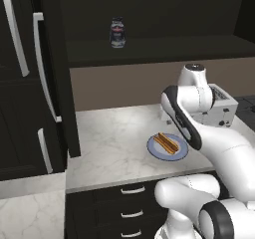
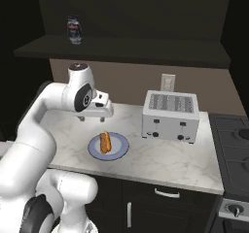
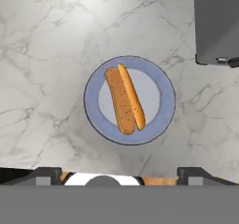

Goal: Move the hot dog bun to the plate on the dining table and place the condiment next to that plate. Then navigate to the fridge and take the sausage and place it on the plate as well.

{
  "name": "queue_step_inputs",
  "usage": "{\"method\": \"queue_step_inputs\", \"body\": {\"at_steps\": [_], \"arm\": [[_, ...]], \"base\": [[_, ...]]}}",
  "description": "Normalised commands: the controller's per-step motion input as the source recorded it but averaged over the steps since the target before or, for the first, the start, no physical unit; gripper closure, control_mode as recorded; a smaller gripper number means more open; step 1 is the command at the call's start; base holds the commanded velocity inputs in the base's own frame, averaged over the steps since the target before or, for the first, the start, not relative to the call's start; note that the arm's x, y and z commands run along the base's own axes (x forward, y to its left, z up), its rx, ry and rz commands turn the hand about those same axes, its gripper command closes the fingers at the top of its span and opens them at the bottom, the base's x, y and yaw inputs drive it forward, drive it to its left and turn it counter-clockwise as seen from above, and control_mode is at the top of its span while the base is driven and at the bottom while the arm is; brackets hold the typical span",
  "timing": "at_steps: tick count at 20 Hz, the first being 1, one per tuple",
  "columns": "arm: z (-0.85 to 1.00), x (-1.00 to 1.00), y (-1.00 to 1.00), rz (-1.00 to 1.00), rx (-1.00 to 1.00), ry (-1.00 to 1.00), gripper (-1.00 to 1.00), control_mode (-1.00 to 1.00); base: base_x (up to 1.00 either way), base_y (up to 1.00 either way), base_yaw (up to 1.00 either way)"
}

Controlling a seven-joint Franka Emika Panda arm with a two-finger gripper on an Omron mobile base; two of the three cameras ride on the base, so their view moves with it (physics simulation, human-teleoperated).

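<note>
Hot dog bun [image 3: 124,99] lies on blue-grey plate [image 3: 161,120] on marble counter [image 1: 114,148], beside toaster [image 2: 170,115]. Gripper [image 2: 95,111] hovers above w/ jaws spread, nothing held. Best approach, imo: drop straight down, span bun's narrow width, pinch at mid-length.

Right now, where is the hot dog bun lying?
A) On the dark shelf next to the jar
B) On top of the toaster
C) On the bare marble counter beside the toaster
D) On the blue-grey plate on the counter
D: the hot dog bun lies across the middle of the blue-grey plate on the marble counter, apart from the toaster and well below the jar on the shelf.
</note>
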Motion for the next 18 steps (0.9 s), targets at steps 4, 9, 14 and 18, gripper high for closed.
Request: {"method": "queue_step_inputs", "body": {"at_steps": [4,9,14,18], "arm": [[-0.63,0.15,0.00,0.01,-0.04,0.00,-1.00,-1.00],[-0.48,0.29,-0.01,0.00,0.00,0.00,-1.00,-1.00],[-0.53,0.36,-0.05,0.00,0.00,0.01,-1.00,-1.00],[-0.57,0.32,-0.03,0.00,0.00,0.02,-1.00,-1.00]], "base": [[0.00,0.00,0.00],[0.00,0.00,0.00],[0.00,0.00,0.00],[0.00,0.00,0.00]]}}
